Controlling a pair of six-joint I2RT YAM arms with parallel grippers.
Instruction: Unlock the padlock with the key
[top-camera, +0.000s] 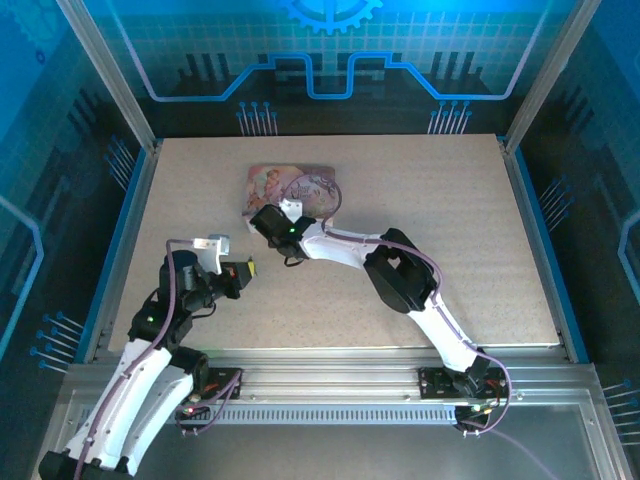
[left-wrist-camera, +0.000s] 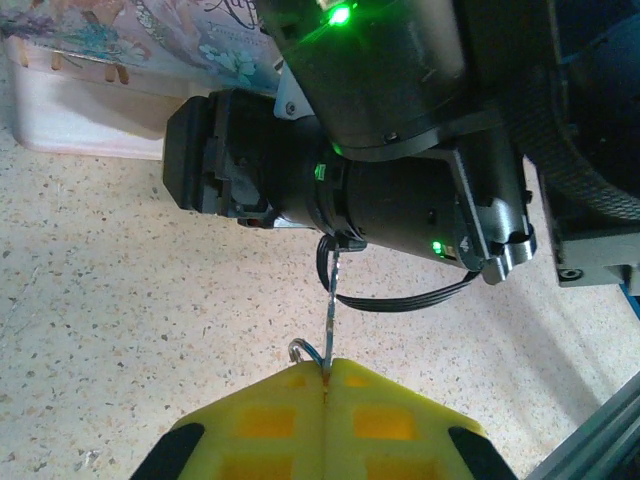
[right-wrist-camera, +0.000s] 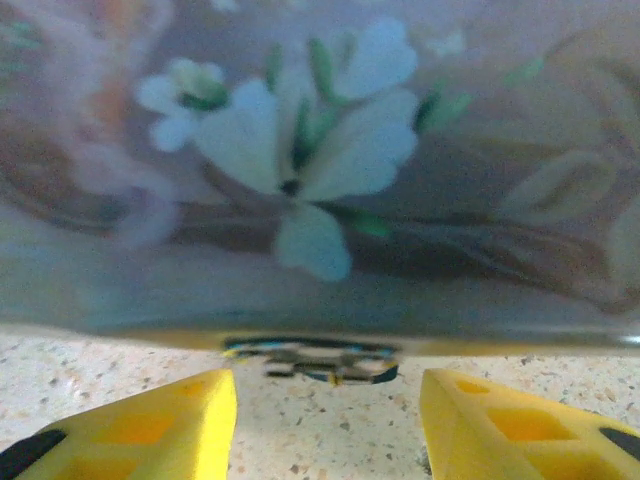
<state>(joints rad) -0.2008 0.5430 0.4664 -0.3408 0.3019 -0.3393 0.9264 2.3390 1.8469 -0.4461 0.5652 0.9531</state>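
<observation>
Top external view first, and we take the pink box (top-camera: 290, 190) as our landmark: it lies flat on the table (top-camera: 470, 250), toward the far side and a little left of centre. To the near-left of the box we find our left gripper (top-camera: 246, 270), its yellow pads pressed together; the left wrist view shows the key (left-wrist-camera: 330, 322), a thin metal sliver with a small ring at its base, pinched upright at the seam of those pads and pointing toward the box. Moving right, our right gripper (top-camera: 268, 222) sits at the near edge of the box, touching or just short of its side. In the right wrist view its jaws stand apart, about half spread, holding nothing, and between them, at the foot of the box wall where it meets the table, we see a small dark shape with blue edges, which we take to be the padlock (right-wrist-camera: 312, 360); it is blurred, so we cannot tell how it lies or where its keyhole faces. We judge the step in hand to be securing the padlock, the key already being held. Next, we think, the right jaws must advance around the padlock and close, then turn its keyhole toward the key.
</observation>
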